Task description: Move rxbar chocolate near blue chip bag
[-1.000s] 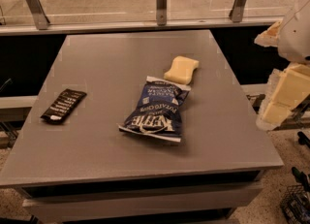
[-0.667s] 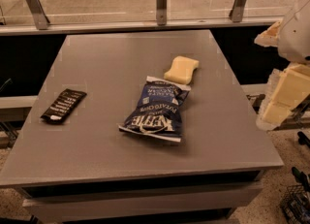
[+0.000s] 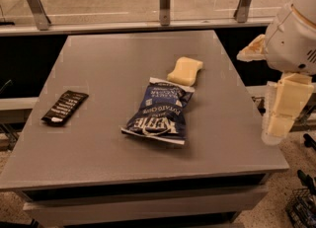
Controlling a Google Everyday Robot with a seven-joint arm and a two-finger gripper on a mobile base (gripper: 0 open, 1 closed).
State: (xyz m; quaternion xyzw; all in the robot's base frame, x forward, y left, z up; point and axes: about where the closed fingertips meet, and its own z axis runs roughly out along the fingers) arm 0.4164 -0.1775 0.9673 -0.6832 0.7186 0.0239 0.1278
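The rxbar chocolate (image 3: 64, 107), a small flat black wrapper with white lettering, lies near the table's left edge. The blue chip bag (image 3: 159, 112), dark blue with white "Kettle" lettering, lies flat near the table's middle, well to the right of the bar. My gripper is in view. It and white links of my arm (image 3: 285, 104) show at the right edge of the view, beyond the table's right side and far from both objects.
A pale yellow sponge (image 3: 185, 71) lies just behind the chip bag's far end. The grey table (image 3: 98, 158) has a glass barrier with metal posts (image 3: 165, 1) along its far side. A wire basket (image 3: 302, 207) sits on the floor at the lower right.
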